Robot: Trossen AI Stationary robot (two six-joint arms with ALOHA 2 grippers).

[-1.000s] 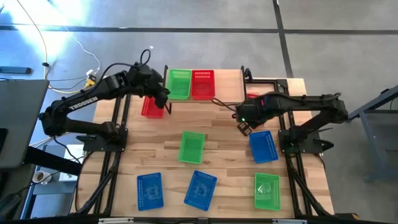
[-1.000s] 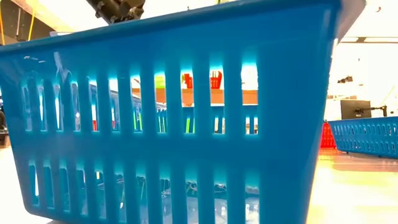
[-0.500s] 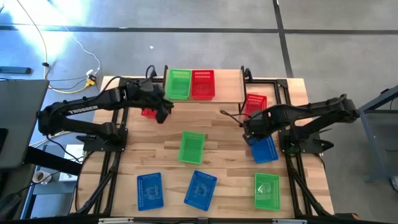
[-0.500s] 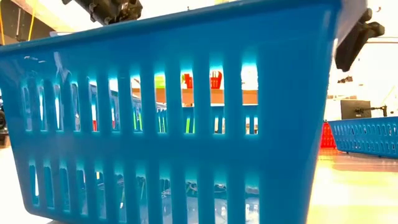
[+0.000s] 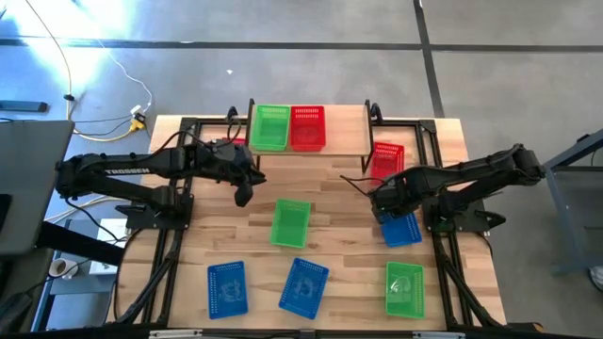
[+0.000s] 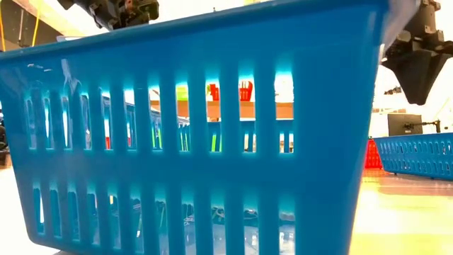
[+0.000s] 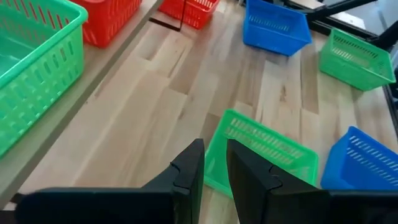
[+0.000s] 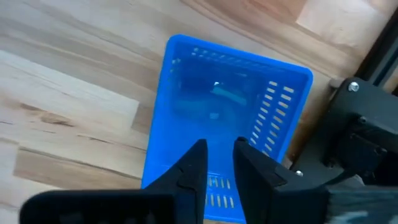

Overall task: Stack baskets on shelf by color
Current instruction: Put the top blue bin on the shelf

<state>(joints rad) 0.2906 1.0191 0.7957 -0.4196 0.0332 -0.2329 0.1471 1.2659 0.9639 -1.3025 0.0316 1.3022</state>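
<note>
On the shelf [image 5: 344, 132] a green basket [image 5: 271, 127] and a red basket [image 5: 307, 127] stand side by side. My left gripper [image 5: 243, 195], slightly open, hovers between the shelf and the green basket [image 5: 290, 223] in the middle of the table; its fingers [image 7: 215, 165] point at that basket's near rim [image 7: 261, 149]. My right gripper [image 5: 377, 201], slightly open, hangs over the blue basket [image 5: 402, 229] by the right edge, above one of its short ends [image 8: 230, 106]. Neither touches anything.
A red basket [image 5: 386, 155] stands on the table beside the shelf's right end; another red one [image 5: 236, 141] is mostly hidden under my left arm. Near the front edge stand two blue baskets [image 5: 226, 287] [image 5: 303, 285] and a green one [image 5: 405, 287]. One blue basket [image 6: 198, 134] fills the low view.
My left gripper has moved from the shelf's left end toward the near edge and right, toward the middle green basket. My right gripper has moved toward the near edge and down, over the right blue basket. No basket has moved.
</note>
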